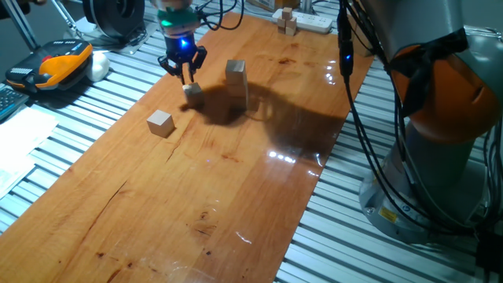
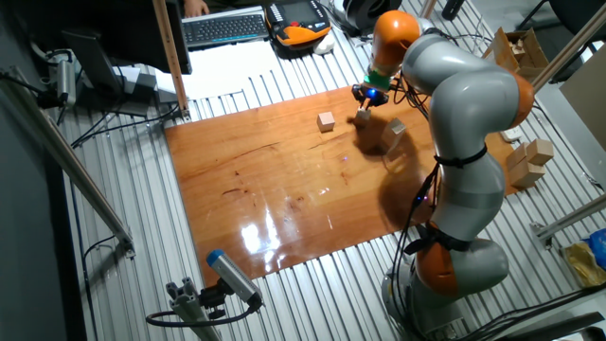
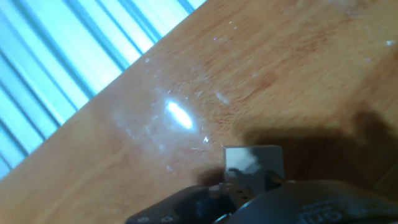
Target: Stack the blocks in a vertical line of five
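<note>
Wood tabletop [image 1: 236,196], no legible text; claw [image 1: 187,79] opening above a block [image 1: 193,94].

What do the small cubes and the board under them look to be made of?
The loose cube and the stack of cubes look like plain, unfinished light wood: pale tan, matte, no shine. The board seems to be wood too, reddish-brown with grain streaks and dark knots, probably varnished, since it mirrors the lamps. The cube at the gripper looks the same as the others.
</note>
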You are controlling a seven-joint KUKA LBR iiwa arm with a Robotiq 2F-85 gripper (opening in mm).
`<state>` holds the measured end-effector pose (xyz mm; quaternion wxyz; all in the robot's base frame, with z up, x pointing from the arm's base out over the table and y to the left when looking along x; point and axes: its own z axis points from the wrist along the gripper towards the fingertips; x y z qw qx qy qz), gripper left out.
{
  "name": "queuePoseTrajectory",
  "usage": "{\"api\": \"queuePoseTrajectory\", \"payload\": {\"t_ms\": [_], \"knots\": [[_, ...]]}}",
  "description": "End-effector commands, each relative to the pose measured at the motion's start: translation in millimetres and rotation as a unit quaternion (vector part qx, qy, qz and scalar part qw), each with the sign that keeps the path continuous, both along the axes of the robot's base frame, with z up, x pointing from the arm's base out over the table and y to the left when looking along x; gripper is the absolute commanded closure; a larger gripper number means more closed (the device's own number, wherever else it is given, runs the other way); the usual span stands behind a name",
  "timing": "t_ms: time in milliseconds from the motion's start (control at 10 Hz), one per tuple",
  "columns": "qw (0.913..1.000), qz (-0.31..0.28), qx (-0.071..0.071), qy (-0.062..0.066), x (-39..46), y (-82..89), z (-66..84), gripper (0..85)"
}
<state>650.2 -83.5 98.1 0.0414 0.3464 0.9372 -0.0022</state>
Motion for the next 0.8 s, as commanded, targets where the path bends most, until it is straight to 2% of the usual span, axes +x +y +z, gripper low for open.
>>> {"api": "queuePoseTrajectory", "payload": {"t_ms": [0,400,700], "knots": [[0.9998,-0.02,0.0,-0.002,-0.4,0.2,-0.8,17.0],[0.9991,-0.041,0.01,0.002,-0.7,0.1,-4.9,17.0],[0.9995,-0.031,0.007,-0.002,0.0,-7.9,-15.0,17.0]]}}
